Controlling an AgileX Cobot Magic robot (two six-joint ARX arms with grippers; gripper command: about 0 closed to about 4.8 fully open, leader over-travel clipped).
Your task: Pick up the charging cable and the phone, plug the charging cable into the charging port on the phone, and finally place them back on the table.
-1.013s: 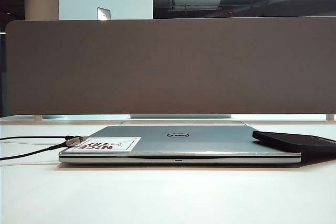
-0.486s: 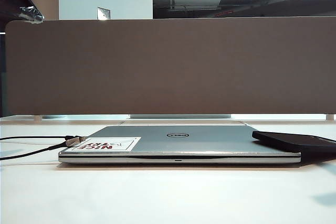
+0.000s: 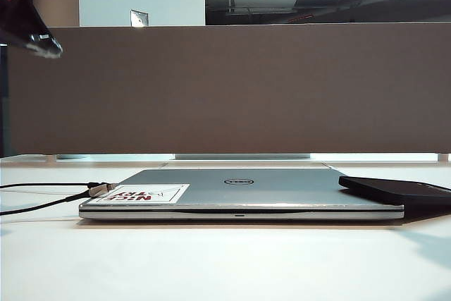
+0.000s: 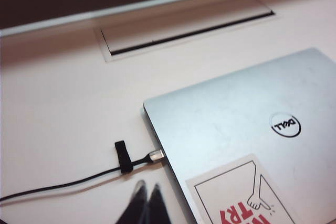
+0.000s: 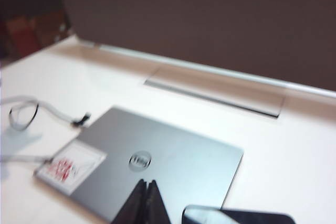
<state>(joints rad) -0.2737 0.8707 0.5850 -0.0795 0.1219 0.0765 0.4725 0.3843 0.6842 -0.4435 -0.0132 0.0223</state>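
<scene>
Currently the charging cable (image 4: 79, 180) lies on the white table (image 3: 225, 262), its silvery connector tip just beside the edge of a closed silver laptop (image 3: 239, 195), near the laptop's sticker (image 3: 144, 193). The phone (image 3: 394, 189), a glossy black slab, rests at the laptop's opposite side, seemingly overlapping its corner. Both items sit untouched, so nothing has been picked up yet. The left gripper (image 4: 146, 198) hangs above the table just short of the cable tip, jaws pressed together and empty, angled down toward the connector. The right gripper (image 5: 146, 199) hovers over the laptop lid near the phone, jaws likewise together, holding nothing. Behind everything stands a grey-brown divider panel (image 3: 232, 89).
</scene>
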